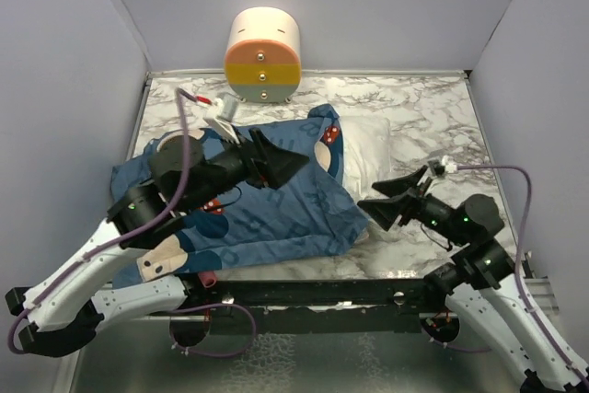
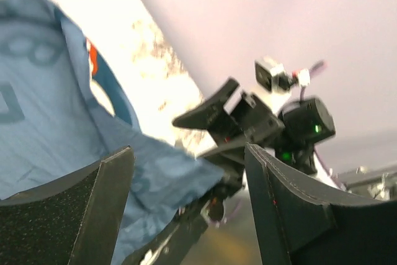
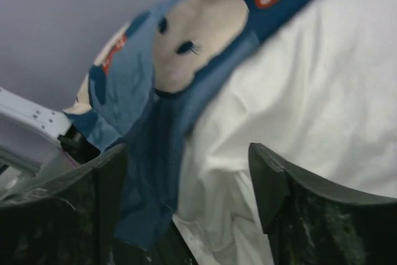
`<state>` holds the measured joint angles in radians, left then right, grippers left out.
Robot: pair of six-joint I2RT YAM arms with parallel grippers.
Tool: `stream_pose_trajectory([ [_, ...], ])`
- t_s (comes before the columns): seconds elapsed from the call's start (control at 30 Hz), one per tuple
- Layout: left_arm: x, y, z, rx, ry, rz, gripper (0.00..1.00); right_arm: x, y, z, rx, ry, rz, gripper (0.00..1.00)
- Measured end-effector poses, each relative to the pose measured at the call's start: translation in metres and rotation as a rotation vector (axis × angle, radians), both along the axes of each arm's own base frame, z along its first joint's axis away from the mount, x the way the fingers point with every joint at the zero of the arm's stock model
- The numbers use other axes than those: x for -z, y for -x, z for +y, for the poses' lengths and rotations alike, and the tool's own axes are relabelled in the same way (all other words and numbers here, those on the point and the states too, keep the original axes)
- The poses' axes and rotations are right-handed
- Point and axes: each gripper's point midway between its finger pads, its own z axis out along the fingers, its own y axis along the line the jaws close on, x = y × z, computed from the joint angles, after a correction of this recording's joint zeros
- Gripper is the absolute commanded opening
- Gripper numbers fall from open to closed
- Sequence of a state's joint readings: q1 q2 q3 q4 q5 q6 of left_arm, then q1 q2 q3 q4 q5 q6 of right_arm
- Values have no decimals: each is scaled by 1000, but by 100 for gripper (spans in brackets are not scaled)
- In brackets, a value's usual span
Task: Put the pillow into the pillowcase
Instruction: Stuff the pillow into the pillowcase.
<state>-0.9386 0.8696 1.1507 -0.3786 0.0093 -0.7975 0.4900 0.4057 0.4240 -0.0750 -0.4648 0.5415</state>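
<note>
left fingers standing wide, gripping nothing, hovering above pillowcase | right fingers standing wide, empty, pointing at pillow just ahead | pillow lying partly inside pillowcase, white end showing between both fingers | desk carrying both

I get a sharp, evenly lit overhead view. Both wrist views are blurred; on the left one the white marbled counter blows out at eleven o'clock.
</note>
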Motion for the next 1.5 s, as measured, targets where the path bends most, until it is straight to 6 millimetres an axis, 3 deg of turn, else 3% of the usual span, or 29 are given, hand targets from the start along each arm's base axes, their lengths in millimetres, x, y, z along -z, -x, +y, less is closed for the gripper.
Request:
stream_pose_trajectory([
  [0.07,-43,-5,12,-55,19,-59,76,-41,2,-8,36,-25,-77,86],
  [0.13,-68,-9,21,-97,28,-97,76,-73,-2,-13,77,-38,-130,87],
  [0.2,-75,-21,20,-140,-16,-109,80,-86,-14,-14,115,-23,-129,87],
  [0.27,-65,-44,5,-172,-119,-104,84,-82,-31,-12,151,8,-96,87],
  [0.37,-30,-88,-31,-197,-321,-94,87,-56,-57,-11,215,75,-6,87],
  [0.47,37,-132,-60,-186,-544,-63,88,-22,-77,-11,266,150,99,87],
  [0.53,79,-156,-58,-181,-674,-25,88,-9,-84,-11,283,172,143,87],
  [0.6,107,-177,-49,-187,-761,14,88,1,-91,-11,295,182,180,88],
  [0.7,122,-196,-39,-189,-801,42,83,9,-98,-12,311,182,219,88],
  [0.77,122,-198,-41,-173,-795,41,70,12,-104,-13,319,177,235,88],
  [0.9,120,-195,-51,-136,-763,30,13,28,-118,-12,310,174,286,87],
  [0.97,117,-194,-56,-125,-738,27,2,42,-124,-6,284,179,312,79],
  [1.13,107,-194,-70,-85,-653,25,0,66,-129,16,154,161,351,22],
  [1.2,101,-196,-75,-71,-600,30,0,66,-127,27,91,118,354,9],
  [1.37,58,-196,-104,-13,-368,43,0,39,-123,42,-1,9,323,1],
  [1.47,-9,-191,-143,59,-188,-32,0,3,-130,49,-15,-51,279,1],
  [1.5,-23,-191,-150,67,-159,-51,0,-12,-133,50,-17,-68,250,1],
])
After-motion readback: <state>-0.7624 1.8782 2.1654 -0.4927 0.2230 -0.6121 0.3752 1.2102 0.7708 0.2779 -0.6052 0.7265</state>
